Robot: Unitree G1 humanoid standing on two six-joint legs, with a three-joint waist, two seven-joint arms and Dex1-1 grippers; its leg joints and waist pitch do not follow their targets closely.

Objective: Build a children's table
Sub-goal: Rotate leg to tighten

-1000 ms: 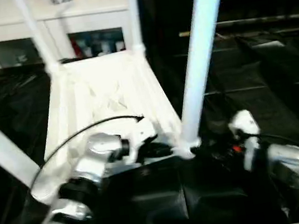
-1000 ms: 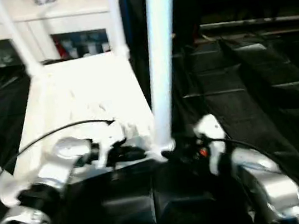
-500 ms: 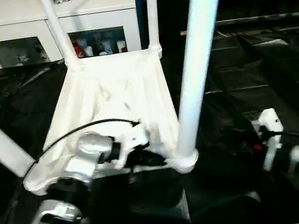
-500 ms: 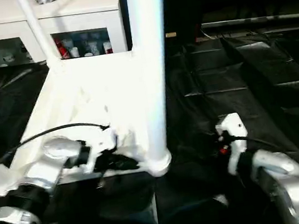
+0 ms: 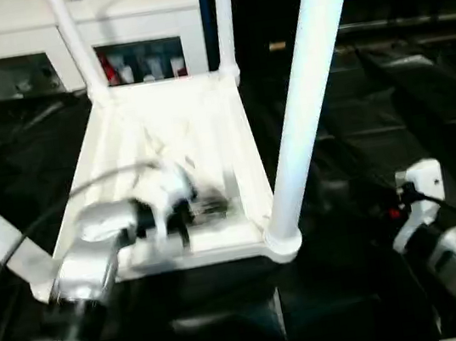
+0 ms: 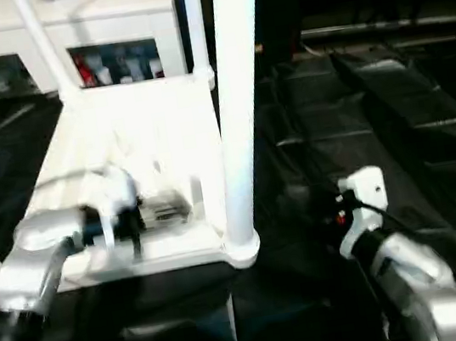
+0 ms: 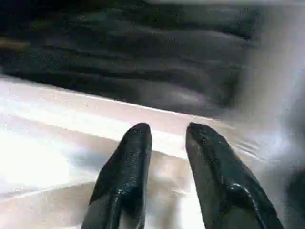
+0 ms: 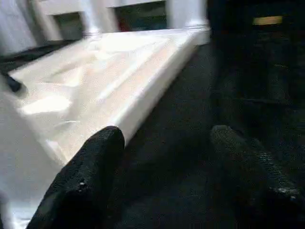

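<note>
Left pincer (image 7: 164,136) slightly parted over the top (image 5: 205,131) near the leg (image 5: 307,98); right pincer (image 8: 167,143) wide open beside the top.

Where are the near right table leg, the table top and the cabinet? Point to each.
Near right table leg (image 5: 304,107), left eye view, middle of the tube.
Table top (image 5: 237,148), left eye view, right rim.
Cabinet (image 6: 116,22), right eye view, front edge.

Lighting is harsh overhead stuff: the white table top (image 5: 197,132) blows out almost featureless, while the black floor sheet (image 6: 391,112) swallows detail apart from a few shiny creases. The left gripper (image 7: 164,143) and its forearm smear with motion blur; everything looks soft.
</note>
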